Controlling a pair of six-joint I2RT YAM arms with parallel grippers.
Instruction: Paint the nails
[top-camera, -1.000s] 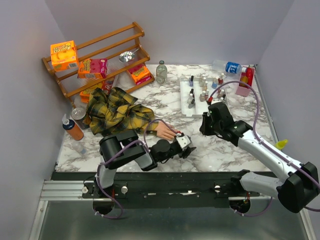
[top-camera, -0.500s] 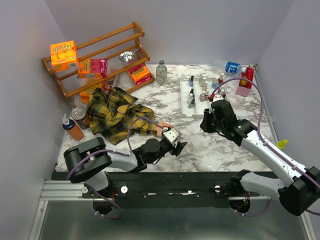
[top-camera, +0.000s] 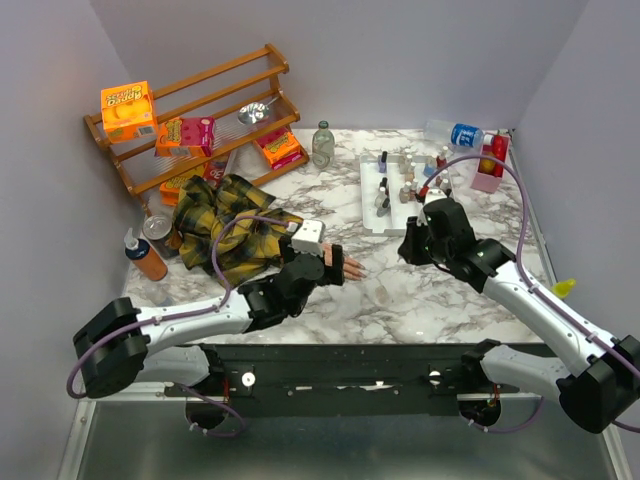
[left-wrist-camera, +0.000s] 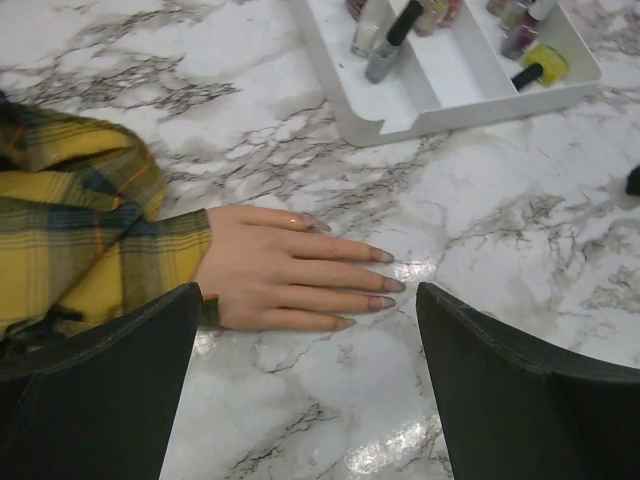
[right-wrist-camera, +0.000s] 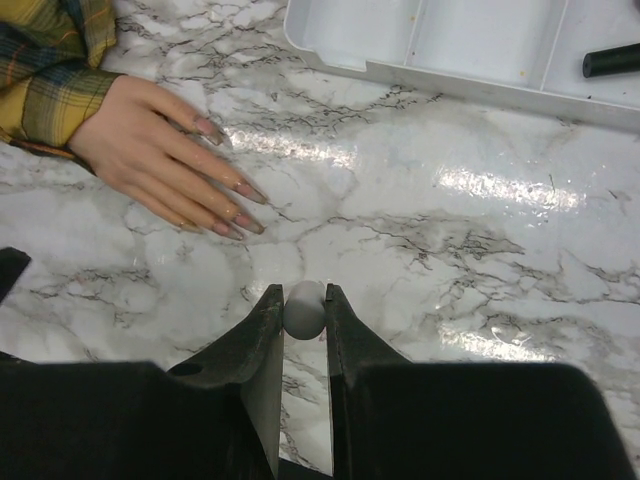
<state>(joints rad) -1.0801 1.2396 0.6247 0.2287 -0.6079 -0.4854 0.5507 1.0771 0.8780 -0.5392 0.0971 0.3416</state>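
Left wrist view: nails (left-wrist-camera: 382, 257) tip mannequin hand (left-wrist-camera: 290, 270), flat on marble surface (left-wrist-camera: 480, 230), plaid sleeve (left-wrist-camera: 90, 230) behind. Left pincer (left-wrist-camera: 310, 340) spread wide, empty, hovering over hand. Right pincer (right-wrist-camera: 305, 300) clamped on pale knob (right-wrist-camera: 305, 308), probably brush cap. Risk: tiny targets, polish smears skin; left pincer crowds approach. Tray (left-wrist-camera: 370, 130) of bottles (left-wrist-camera: 385, 55) beyond.

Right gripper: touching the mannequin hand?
Apart. Right wrist view: bare marble separates the right gripper, shut on a small grey object, from the mannequin hand.
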